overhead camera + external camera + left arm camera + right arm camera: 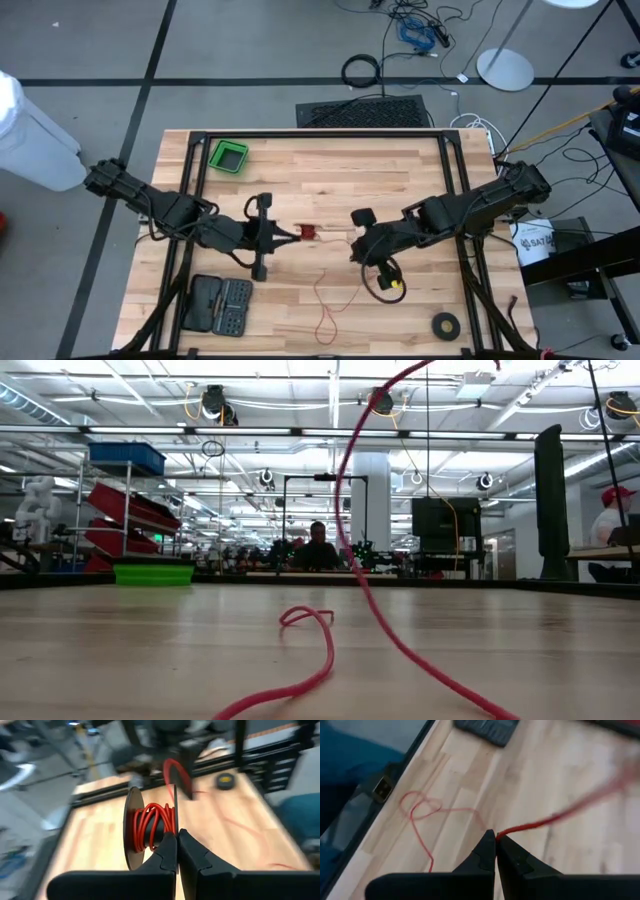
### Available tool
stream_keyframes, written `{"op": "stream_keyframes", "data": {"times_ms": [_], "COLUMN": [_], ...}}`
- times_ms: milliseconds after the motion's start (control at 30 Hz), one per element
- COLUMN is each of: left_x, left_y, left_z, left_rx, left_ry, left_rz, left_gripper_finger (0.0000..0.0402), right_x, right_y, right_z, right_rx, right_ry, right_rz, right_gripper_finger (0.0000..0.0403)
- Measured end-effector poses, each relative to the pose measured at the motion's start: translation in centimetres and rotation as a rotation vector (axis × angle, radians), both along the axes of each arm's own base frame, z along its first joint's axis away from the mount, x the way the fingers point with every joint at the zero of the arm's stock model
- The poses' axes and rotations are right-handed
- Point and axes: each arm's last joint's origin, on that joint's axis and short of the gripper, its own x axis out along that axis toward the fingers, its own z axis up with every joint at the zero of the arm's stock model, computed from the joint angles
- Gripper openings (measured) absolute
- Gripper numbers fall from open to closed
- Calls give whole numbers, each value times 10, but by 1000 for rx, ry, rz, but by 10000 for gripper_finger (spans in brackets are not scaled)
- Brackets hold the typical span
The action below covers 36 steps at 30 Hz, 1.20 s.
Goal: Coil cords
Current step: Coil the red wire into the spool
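From above, one wooden worktop (pixel 330 175) carries one red cord (pixel 325 300) trailing toward its front edge, one green bin (pixel 229 157) near the back left corner, and one tape ring (pixel 446 324) near the front right corner. The left gripper (pixel 297 235) pinches a spool (pixel 307 232) mid-worktop. Low down, a big bright room shows behind. The left wrist shows red cord wound on the spool. The right gripper (pixel 495 842) is closed on the cord.

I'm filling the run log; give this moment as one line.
left gripper: shut on spool | right gripper: shut on red cord | cord slack on table
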Motion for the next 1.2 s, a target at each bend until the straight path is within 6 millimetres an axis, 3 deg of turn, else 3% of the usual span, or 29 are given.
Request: {"op": "stream_keyframes", "data": {"times_ms": [133, 500, 833, 1200], "left_x": [0, 7, 36, 66], "left_y": [-3, -9, -26, -48], "left_z": [-1, -9, -43, -55], "left_rx": [-80, -197, -202, -284], "left_ry": [24, 75, 195, 96], "left_rz": [-83, -97, -170, -398], "left_gripper_finger": [4, 4, 4, 4], "right_x": [-11, -40, -40, -35], "right_y": [-2, 0, 12, 19], "right_z": [17, 47, 59, 59], "right_rx": [-54, -190, -237, -185], "right_ry": [-80, -233, -379, -453], "right_rz": [-59, -43, 28, 31], "right_gripper_finger": [0, 0, 0, 0]}}
